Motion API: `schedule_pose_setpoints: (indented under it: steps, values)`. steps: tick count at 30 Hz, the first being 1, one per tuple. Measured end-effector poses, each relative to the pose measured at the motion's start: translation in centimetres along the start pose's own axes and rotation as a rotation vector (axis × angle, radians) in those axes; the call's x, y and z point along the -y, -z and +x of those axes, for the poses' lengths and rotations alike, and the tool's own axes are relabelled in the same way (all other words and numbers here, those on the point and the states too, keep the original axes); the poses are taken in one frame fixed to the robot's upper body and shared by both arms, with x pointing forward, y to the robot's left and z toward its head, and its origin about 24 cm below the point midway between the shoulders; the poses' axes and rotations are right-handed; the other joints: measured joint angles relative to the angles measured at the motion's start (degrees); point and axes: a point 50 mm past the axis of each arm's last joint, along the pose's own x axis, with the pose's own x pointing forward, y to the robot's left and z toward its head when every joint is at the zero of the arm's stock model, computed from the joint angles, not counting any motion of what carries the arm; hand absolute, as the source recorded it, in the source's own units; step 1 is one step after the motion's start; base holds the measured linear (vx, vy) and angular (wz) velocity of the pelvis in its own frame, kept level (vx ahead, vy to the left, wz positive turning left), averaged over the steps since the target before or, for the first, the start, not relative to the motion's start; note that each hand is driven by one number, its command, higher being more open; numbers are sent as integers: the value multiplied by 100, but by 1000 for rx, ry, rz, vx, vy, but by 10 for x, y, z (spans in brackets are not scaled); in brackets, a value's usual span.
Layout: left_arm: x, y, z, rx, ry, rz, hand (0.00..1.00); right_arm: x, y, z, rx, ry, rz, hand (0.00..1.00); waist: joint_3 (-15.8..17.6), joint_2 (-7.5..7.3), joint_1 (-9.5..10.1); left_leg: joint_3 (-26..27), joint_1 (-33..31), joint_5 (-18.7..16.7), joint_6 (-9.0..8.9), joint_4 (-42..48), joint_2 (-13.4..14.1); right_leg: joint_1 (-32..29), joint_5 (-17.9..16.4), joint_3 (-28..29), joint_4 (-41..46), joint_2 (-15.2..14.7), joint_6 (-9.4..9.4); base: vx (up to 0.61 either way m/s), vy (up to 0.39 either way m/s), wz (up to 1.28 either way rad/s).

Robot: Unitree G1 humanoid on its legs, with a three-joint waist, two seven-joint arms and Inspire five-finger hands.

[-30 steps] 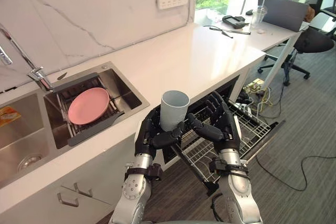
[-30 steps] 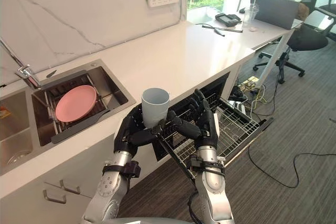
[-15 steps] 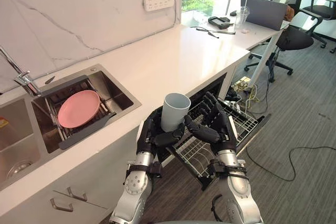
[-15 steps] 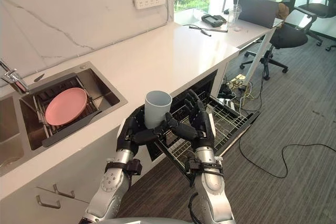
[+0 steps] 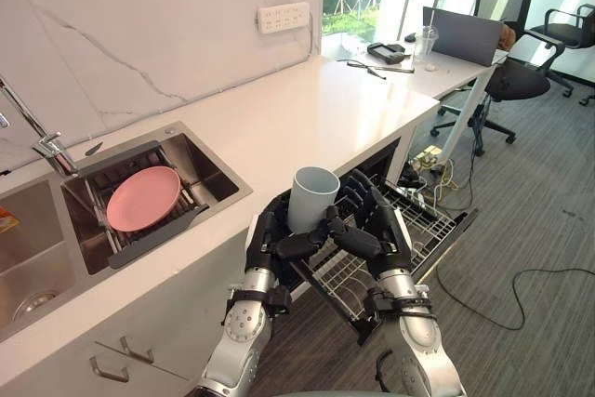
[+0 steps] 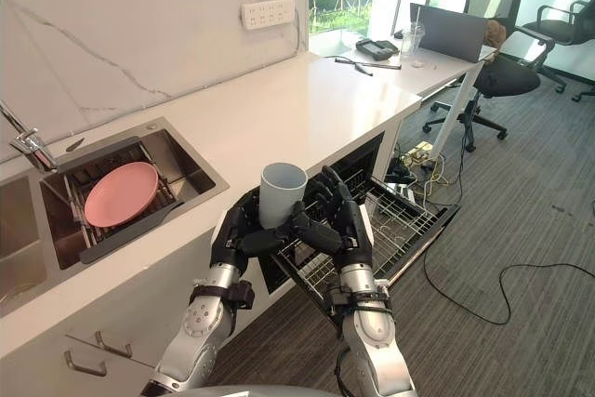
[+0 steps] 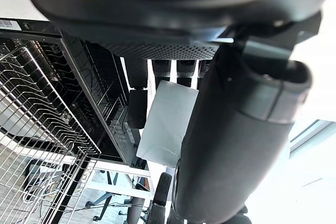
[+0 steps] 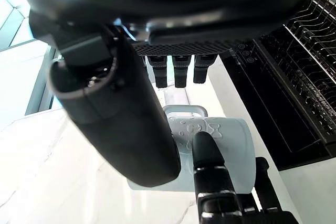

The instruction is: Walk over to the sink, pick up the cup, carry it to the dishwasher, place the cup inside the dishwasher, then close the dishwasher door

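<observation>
A pale grey-blue cup (image 5: 311, 197) stands upright in the air, held in my left hand just off the counter's front edge. My left hand (image 5: 270, 239) curls round its left side, thumb across the front. From the right, my right hand (image 5: 381, 230) reaches its thumb to it, fingers open. The left wrist view has the cup (image 7: 168, 124) past the thumb (image 7: 236, 145). In the right wrist view the cup's (image 8: 231, 135) handle faces my right hand. The dishwasher (image 5: 386, 160) under the counter is open. Its wire rack (image 5: 418, 230) is pulled out below and right of the hands.
The sink (image 5: 218, 169) lies to the left, with a pink plate (image 5: 142, 199) on a drainer and a faucet (image 5: 42, 137). The white counter (image 5: 307, 109) runs to a desk with a laptop (image 5: 465, 36) and office chairs (image 5: 516, 72). Carpeted floor lies right of the rack.
The whole picture has shifted, so the camera has moved. The open dishwasher and rack now lie nearer the middle. My left hand keeps the same hold on the cup.
</observation>
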Motion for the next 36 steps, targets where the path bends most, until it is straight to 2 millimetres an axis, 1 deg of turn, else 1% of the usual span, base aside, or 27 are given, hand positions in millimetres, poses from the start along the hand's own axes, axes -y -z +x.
schedule_pose_setpoints:
  steps: [7,12,15,20,29,34,36]
  values:
    - [5,-4,5,16,27,19,30,-12,2,-1,-13,-74,2,90,-19,-21,-10,-20,-7,32,4,-21,10,-6,7,-23,-4,-24,-7,-1,-2,0]
    - [3,-4,6,15,29,27,30,-11,2,0,-10,-76,-3,90,-26,-33,-12,-37,-25,46,7,-21,4,3,36,-45,-46,-34,-13,-1,-3,1]
    - [2,0,7,-3,26,34,30,-11,3,-1,-24,-73,-5,90,-26,-35,-26,-52,-25,60,7,-27,8,13,49,-61,-60,-31,-21,0,0,0]
    - [2,2,7,-9,24,36,30,-10,5,0,-33,-71,-7,90,-22,-45,-38,-58,-1,151,1,-148,17,15,109,-72,-127,-23,-31,0,0,0]
    - [-1,8,6,-43,9,6,30,-10,7,0,-46,-67,-11,90,-51,-106,-44,-55,85,262,-10,-319,41,27,152,-73,-163,7,-42,0,0,0]
    - [-7,12,6,-59,-15,10,30,-9,8,1,-53,-53,-5,90,-49,-118,-57,-18,122,308,-18,-416,65,38,204,-47,-245,27,-51,-6,-12,-3]
    - [-10,16,6,-78,-27,13,30,-9,6,3,-43,-51,-2,90,-49,-118,-100,-13,139,312,-24,-434,75,49,207,-44,-256,35,-53,0,0,0]
